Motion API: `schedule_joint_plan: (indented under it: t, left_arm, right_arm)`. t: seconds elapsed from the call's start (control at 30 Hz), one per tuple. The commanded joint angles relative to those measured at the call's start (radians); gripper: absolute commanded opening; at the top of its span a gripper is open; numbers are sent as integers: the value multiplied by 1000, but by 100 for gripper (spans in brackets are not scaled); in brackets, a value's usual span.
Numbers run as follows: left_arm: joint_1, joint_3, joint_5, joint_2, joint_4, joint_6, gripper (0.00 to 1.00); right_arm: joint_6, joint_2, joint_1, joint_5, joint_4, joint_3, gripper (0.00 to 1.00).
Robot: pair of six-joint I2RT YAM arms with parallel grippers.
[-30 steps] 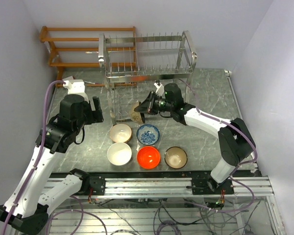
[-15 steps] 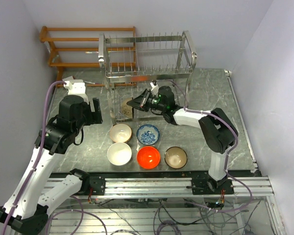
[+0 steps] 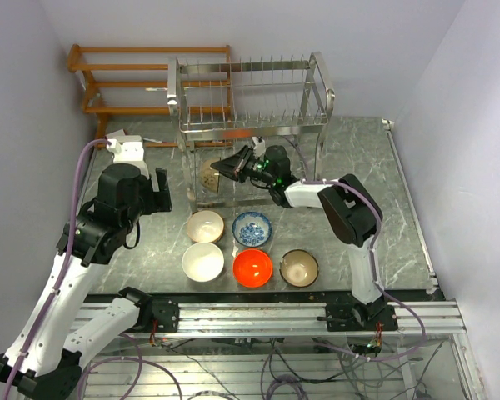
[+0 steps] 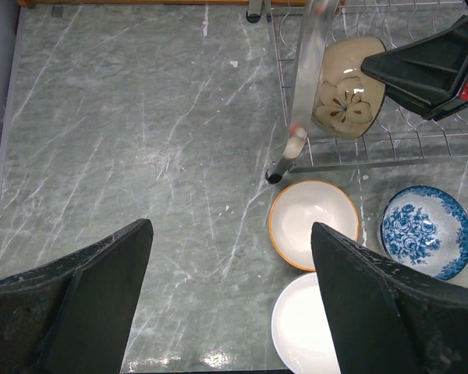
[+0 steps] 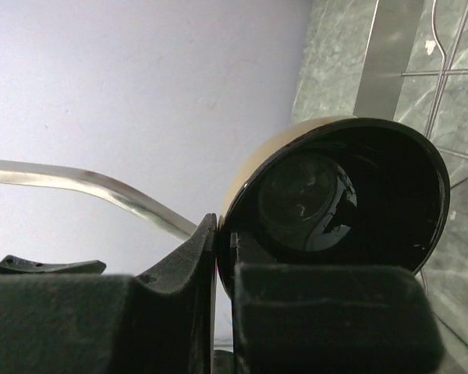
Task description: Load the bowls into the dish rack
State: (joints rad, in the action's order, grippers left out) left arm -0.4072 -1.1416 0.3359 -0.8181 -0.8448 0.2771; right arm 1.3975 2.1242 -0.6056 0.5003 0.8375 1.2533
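Observation:
My right gripper (image 3: 230, 169) is shut on the rim of the dark bowl (image 3: 209, 175), which is black inside and cream with a flower motif outside. It holds the bowl on edge inside the lower tier of the silver dish rack (image 3: 250, 125), at its left end. The bowl fills the right wrist view (image 5: 343, 202), pinched between the jaws (image 5: 222, 234), and also shows in the left wrist view (image 4: 347, 87). My left gripper (image 3: 160, 188) is open and empty over the table (image 4: 230, 230). The cream-tan (image 3: 206, 226), blue-and-white (image 3: 252, 227), white (image 3: 203, 261), red-orange (image 3: 252, 267) and olive-brown (image 3: 299, 267) bowls sit on the table.
An orange wooden shelf (image 3: 150, 79) stands at the back left beside the rack. The rack's front left leg (image 4: 296, 125) stands just behind the cream-tan bowl (image 4: 313, 224). Walls close in the left, right and back sides.
My right gripper has carried the dark bowl leftward and deeper into the rack's lower tier. My left arm has hardly moved. The bowls on the table are unmoved.

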Motion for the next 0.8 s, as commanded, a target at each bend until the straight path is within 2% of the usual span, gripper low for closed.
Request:
schedule_joint_plan:
  t: [0.0,0.2,0.6,0.77]
  left_arm:
    - [7,-23,19,0,3,-15,93]
    - [7,-19,15,-16,13,-12,93]
    - [7,-9,22,-21,19,-6,93]
    - [7,-5,30,-14,15,-4,93]
  right_arm:
    - [82,36,10,35,196,62,0]
    - [209,97,16,37,368,33,0]
    - [313,177,22,50,475,2,0]
    - [243,157,21,66,389,-5,0]
